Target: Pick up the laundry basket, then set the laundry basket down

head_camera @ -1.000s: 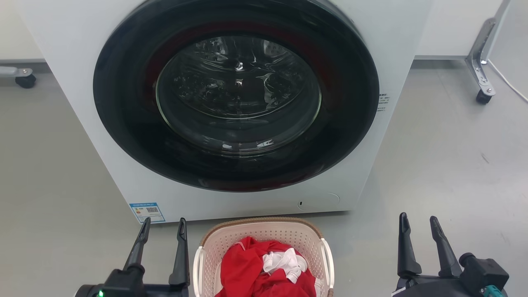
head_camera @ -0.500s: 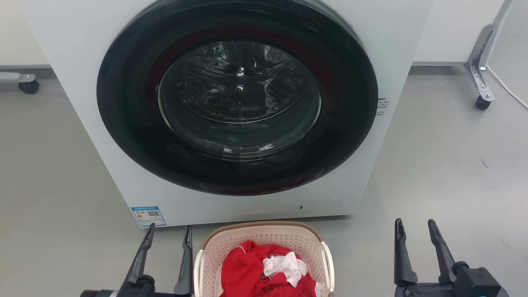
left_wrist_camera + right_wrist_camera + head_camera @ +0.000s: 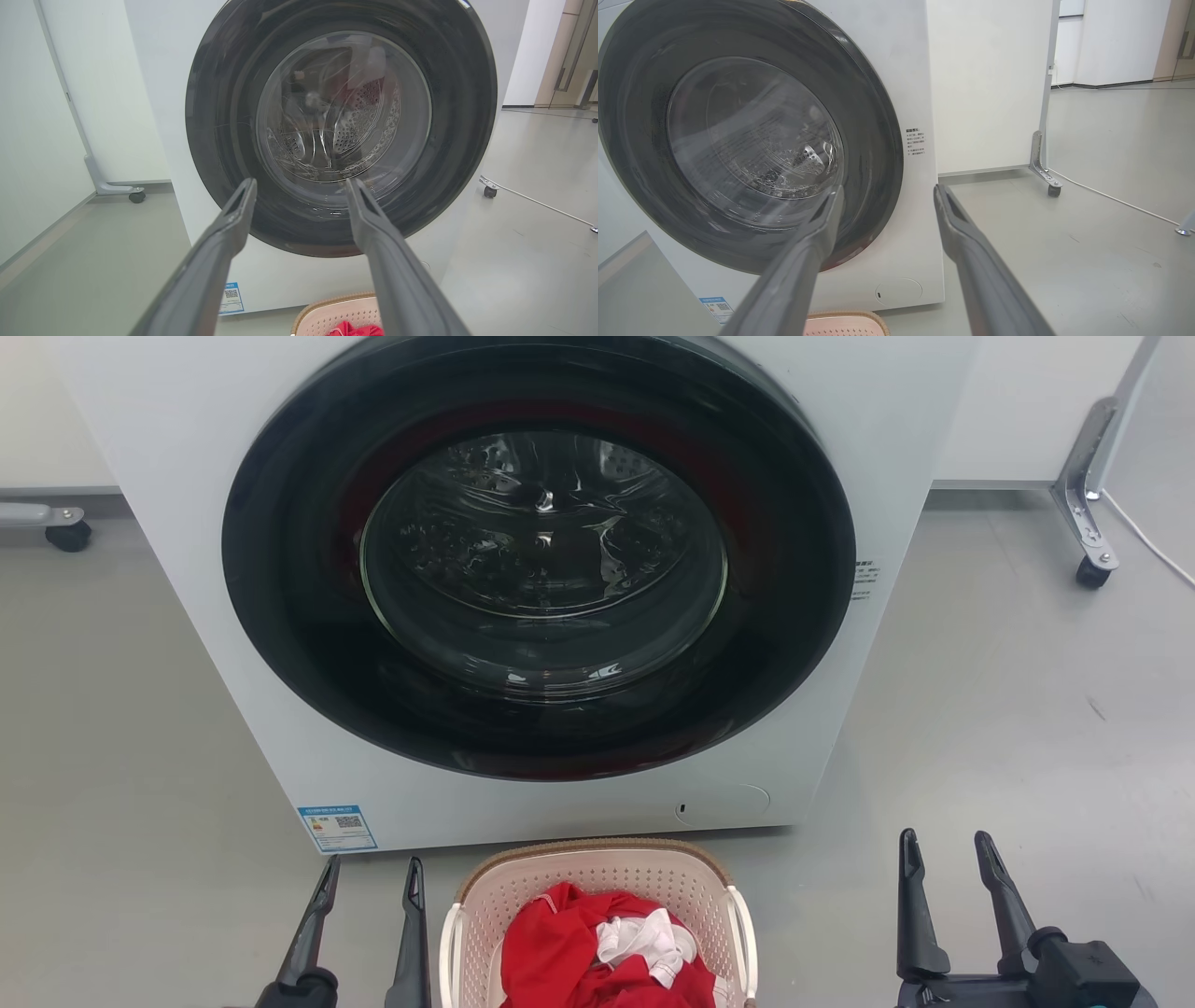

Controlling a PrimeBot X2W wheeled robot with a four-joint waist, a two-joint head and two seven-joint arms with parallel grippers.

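The laundry basket [image 3: 597, 875] stands on the floor just in front of the washing machine, at the bottom middle of the head view. It is cream-pink and perforated, with a brown woven-look rim and white side handles, and holds red and white clothes [image 3: 607, 947]. My left gripper [image 3: 371, 879] is open just left of the basket, apart from it. Well off to the basket's right, my right gripper [image 3: 946, 854] is open too. The basket's rim [image 3: 336, 299] peeks in at the bottom of the left wrist view, and the rim [image 3: 850, 317] also shows in the right wrist view.
A white front-loading washing machine [image 3: 532, 579] with a shut dark round door rises directly behind the basket. A metal partition leg on a caster [image 3: 1088, 513] stands at the back right, with a white cable beside it. Another caster [image 3: 65, 534] is at the far left. Grey floor lies on both sides.
The head view has shifted slightly, so the machine and basket sit lower in it. Both grippers have drawn back toward the bottom edge, the left one most, and both remain open.
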